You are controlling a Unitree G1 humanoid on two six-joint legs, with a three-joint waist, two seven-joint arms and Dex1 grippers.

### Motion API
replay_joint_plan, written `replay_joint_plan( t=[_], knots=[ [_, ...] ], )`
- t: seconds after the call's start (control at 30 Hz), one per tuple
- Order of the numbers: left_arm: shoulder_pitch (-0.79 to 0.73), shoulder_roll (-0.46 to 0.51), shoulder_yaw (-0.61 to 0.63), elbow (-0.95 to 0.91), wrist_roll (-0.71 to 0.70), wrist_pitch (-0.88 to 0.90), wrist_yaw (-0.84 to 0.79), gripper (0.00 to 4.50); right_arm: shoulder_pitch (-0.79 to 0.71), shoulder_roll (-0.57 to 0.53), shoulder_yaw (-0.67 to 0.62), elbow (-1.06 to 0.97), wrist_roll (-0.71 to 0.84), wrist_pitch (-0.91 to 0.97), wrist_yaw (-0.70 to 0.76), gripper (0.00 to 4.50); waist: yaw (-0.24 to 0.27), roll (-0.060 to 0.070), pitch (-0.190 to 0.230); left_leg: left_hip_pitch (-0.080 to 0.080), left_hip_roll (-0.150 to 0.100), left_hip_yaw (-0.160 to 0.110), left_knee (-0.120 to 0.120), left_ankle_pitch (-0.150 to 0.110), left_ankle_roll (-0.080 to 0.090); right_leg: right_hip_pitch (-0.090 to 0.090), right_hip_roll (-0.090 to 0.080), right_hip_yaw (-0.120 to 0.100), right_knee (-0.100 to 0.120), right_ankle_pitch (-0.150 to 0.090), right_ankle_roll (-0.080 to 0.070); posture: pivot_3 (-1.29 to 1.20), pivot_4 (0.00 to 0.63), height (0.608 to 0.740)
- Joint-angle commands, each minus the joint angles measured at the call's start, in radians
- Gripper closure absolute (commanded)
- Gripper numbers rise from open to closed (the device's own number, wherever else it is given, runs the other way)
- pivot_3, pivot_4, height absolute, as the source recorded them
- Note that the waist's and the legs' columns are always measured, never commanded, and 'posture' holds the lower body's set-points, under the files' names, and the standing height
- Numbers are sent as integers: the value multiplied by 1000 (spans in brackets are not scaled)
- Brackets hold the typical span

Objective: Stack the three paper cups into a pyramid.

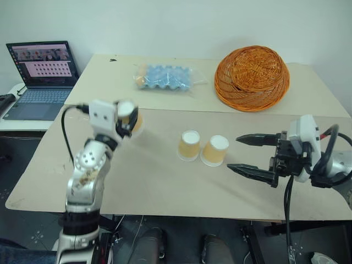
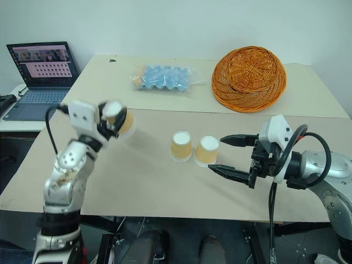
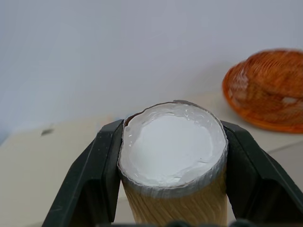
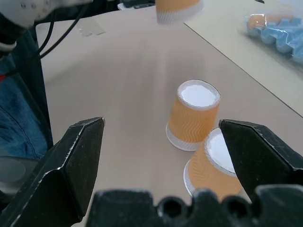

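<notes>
Paper cups: two (image 1: 189, 145) (image 1: 214, 150) upturned side by side as base; third (image 3: 173, 161) clamped in left hand (image 1: 127, 116), seemingly raised for topping; right hand (image 1: 253, 155) wide at three o'clock.

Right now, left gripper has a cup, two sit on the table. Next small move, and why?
Probably carry the held cup rightward to above the two upside-down cups. They stand side by side as the base, the left gripper is shut on the third, lifted off the table, and the open right gripper waits beside them.
</notes>
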Motion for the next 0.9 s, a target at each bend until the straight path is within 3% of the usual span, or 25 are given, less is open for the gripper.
replay_joint_plan(
  t=[0.03,0.2,0.4,0.6,0.9],
  knots=[
    [-129,48,-18,88,-64,39,-132,2068,-8,3,-13,-10,-15,-30,-16,0,-3,0,0,0,0,0,0,0,0,0,1,0,-1,0,0,0,150,726],
    [-331,13,-95,319,-188,131,-394,2068,22,28,-20,-25,-42,-41,-52,0,-6,0,0,0,0,1,1,1,-1,1,3,0,0,-1,1,0,150,726],
    [-479,-57,-179,571,-186,25,-686,2068,82,47,-48,-64,-66,-45,-98,0,-7,-1,0,0,-1,2,2,1,0,1,3,0,0,-1,2,0,150,726],
    [-565,-99,-227,754,-138,-53,-840,2068,146,65,-88,-107,-75,-52,-145,0,-12,-1,1,-1,-1,2,2,-1,3,1,3,1,0,-1,3,0,150,726],
    [-612,-165,-277,957,-27,-193,-929,2068,188,91,-97,-145,-84,-62,-185,0,-7,-1,1,-3,0,2,3,-2,4,0,3,1,0,-1,3,0,150,726]
  ],
)
